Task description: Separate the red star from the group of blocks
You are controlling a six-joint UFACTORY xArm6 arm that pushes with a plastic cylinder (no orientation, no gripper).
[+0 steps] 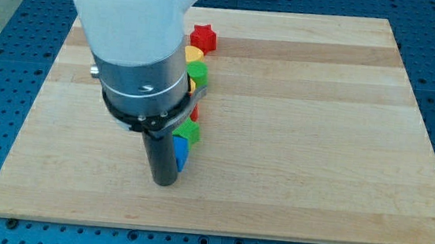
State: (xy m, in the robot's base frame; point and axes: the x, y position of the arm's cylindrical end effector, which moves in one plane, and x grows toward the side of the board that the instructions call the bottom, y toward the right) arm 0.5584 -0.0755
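Near edge of the wooden worktop (314, 186), toward the view's bottom: my tip (165, 182) rested on the boards at the lower end of the dark rod, left of centre. The arm carried no gripper, so nothing stood apart, together or clamped. Just beside the rod, on the view's right, lay a blue block (180, 152), its shape not clear because the rod covered part of it; it appeared to touch the rod, though contact could not be confirmed. Directly above it sat a green block (189, 131), star-like in outline. Next came a small sliver of a red block (195, 114), mostly hidden behind the arm's grey housing (139, 76). Farther up the column were a second green block (197, 73), rounded, and a yellow block (194, 54), only its right edge showing. At the far end, near the view's top edge, the red star (203, 38) lay just beside the yellow block, as the topmost member of the column and not yet set apart from it. A blue perforated base (18, 57) surrounded the worktop
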